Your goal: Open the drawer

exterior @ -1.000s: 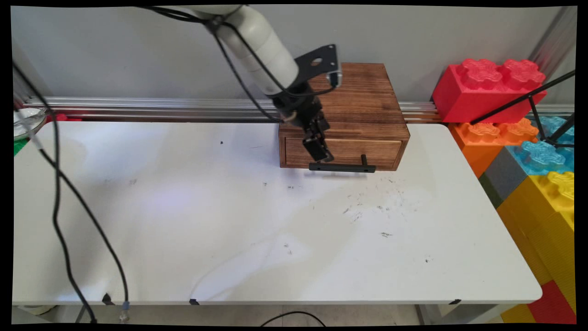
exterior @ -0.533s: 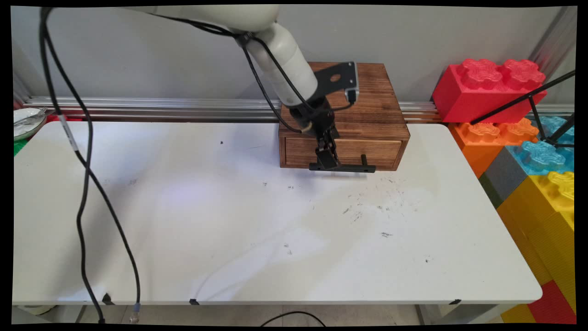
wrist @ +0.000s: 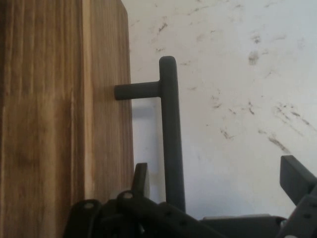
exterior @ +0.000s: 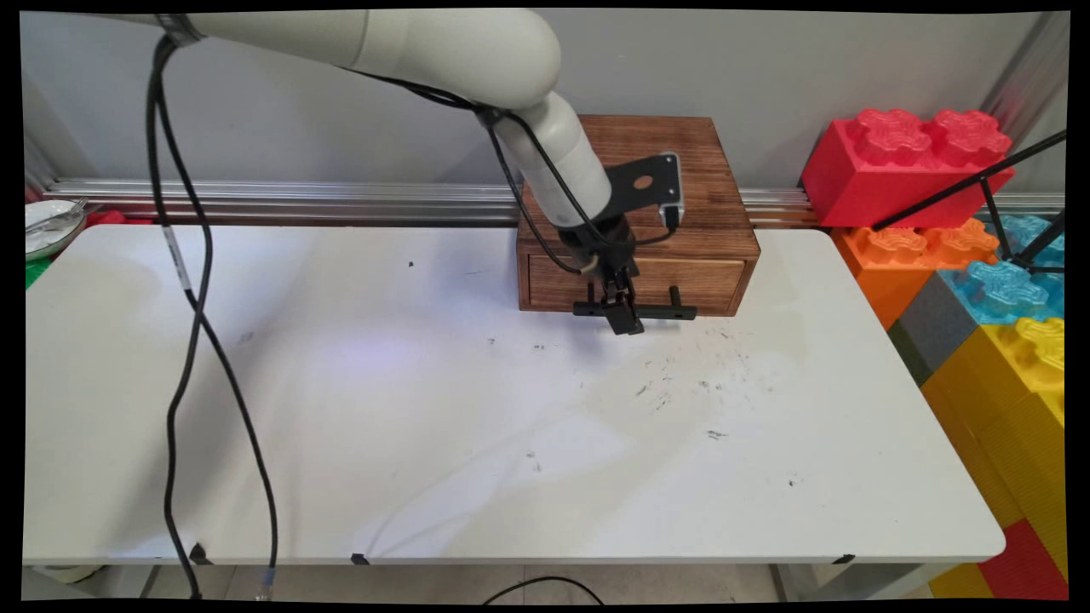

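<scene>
A dark wooden box (exterior: pixel 681 183) stands at the table's back edge. Its lighter drawer front (exterior: pixel 707 277) looks closed and carries a black bar handle (exterior: pixel 673 312). My gripper (exterior: pixel 622 317) hangs down over the left half of that handle. In the hand view the handle (wrist: pixel 168 129) runs up between the fingers. One fingertip (wrist: pixel 140 174) sits in the gap between the drawer front (wrist: pixel 104 99) and the bar. The other fingertip (wrist: pixel 296 173) stands well off on the table side. The gripper (wrist: pixel 218 174) is open, straddling the bar without clamping it.
Large toy bricks are stacked past the table's right end: red (exterior: pixel 903 166), orange (exterior: pixel 911 251), blue (exterior: pixel 1005 285), yellow (exterior: pixel 1013 400). A black tripod leg (exterior: pixel 979 183) crosses them. A bowl with a fork (exterior: pixel 47 226) sits at the far left. A black cable (exterior: pixel 196 323) hangs over the table's left side.
The gripper has moved right and lower, from the drawer front's left end down onto the handle. The box and drawer have stayed put.
</scene>
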`<action>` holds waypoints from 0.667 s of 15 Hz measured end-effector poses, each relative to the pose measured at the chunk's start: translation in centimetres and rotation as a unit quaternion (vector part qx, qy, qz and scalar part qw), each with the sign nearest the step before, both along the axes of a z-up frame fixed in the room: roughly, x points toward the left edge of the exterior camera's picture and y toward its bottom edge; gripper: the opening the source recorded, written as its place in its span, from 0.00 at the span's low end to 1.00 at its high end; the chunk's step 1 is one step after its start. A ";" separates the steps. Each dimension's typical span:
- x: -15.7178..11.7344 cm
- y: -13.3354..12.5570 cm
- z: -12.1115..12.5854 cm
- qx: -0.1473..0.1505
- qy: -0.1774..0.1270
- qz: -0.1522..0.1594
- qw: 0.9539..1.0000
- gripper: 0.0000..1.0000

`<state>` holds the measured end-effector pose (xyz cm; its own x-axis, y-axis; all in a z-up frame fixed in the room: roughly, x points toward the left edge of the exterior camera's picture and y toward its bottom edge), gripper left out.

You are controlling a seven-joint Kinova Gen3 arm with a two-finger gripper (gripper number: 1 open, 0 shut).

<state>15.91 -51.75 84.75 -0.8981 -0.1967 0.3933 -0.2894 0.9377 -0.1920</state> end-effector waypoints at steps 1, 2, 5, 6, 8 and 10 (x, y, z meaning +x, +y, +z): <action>-0.2 -0.1 -0.4 0.000 -0.002 0.000 1.000 1.00; -0.5 -0.2 -0.9 0.000 -0.005 0.000 1.000 1.00; -1.0 -0.4 -2.1 0.001 -0.010 0.002 1.000 1.00; -1.1 -0.4 -2.5 0.001 -0.012 0.003 1.000 1.00; -1.4 -0.4 -3.3 0.001 -0.013 0.005 1.000 1.00; -1.7 -0.5 -3.8 0.001 -0.015 0.006 1.000 1.00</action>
